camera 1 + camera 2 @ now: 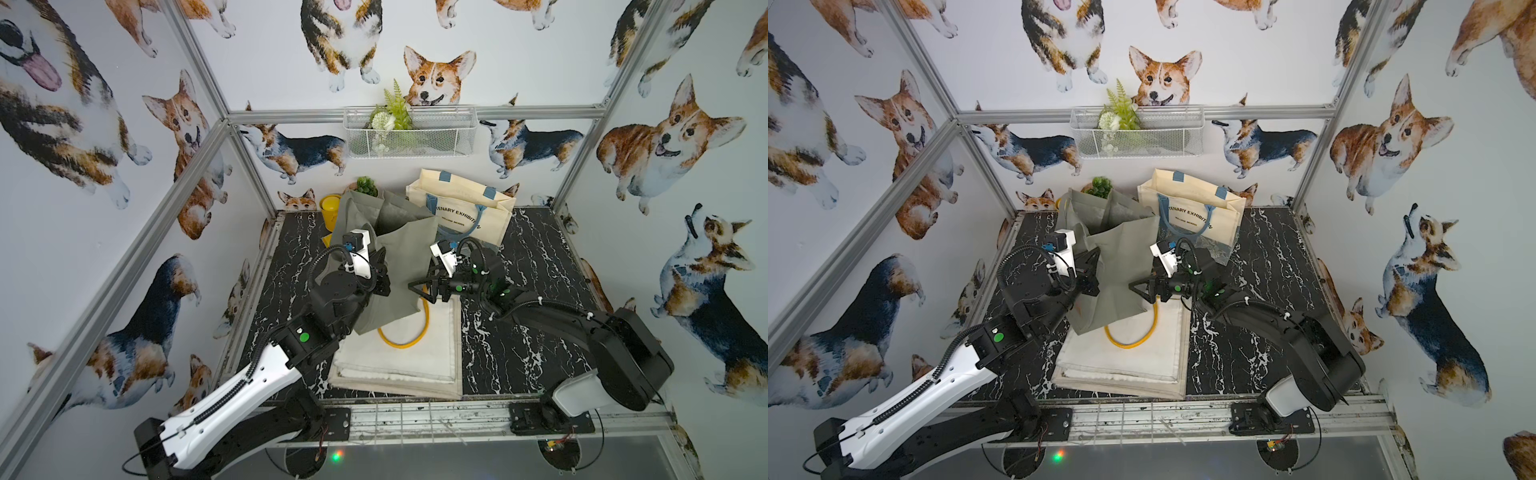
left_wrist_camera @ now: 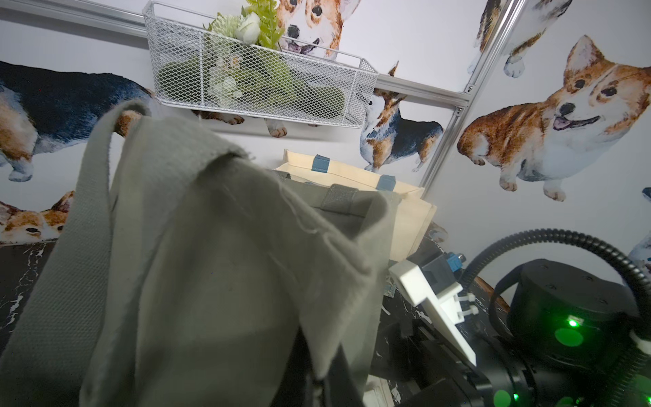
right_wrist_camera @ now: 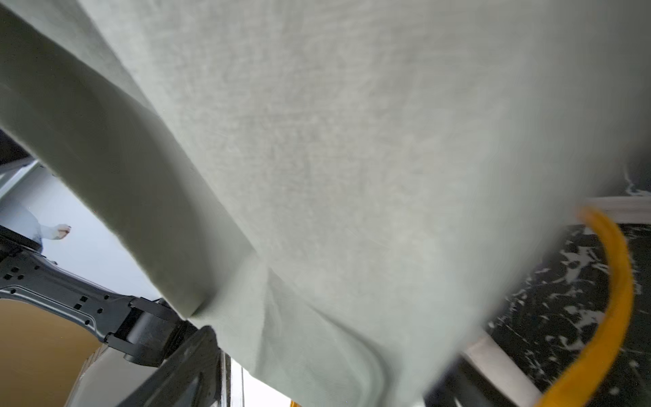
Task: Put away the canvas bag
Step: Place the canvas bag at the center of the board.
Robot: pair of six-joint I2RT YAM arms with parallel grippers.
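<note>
A grey-green canvas bag [image 1: 399,266] [image 1: 1117,266] hangs upright and half open over the middle of the table. My left gripper [image 1: 381,283] [image 1: 1091,283] is shut on the cloth at the bag's front; in the left wrist view the fabric [image 2: 211,264] runs down into the closed jaws of my left gripper [image 2: 318,384]. At the bag's right edge my right gripper [image 1: 420,289] [image 1: 1140,289] stands open, fingers spread. The right wrist view is filled by the bag's cloth [image 3: 352,141], which lies across the gap of my right gripper [image 3: 327,380].
A cream tote with blue handles [image 1: 465,208] stands behind the grey bag. Under it lies a stack of folded pale bags [image 1: 399,365] with a yellow handle loop [image 1: 415,338]. A wire basket [image 1: 409,137] with fake plants hangs on the back wall. A yellow pot [image 1: 329,208] sits back left.
</note>
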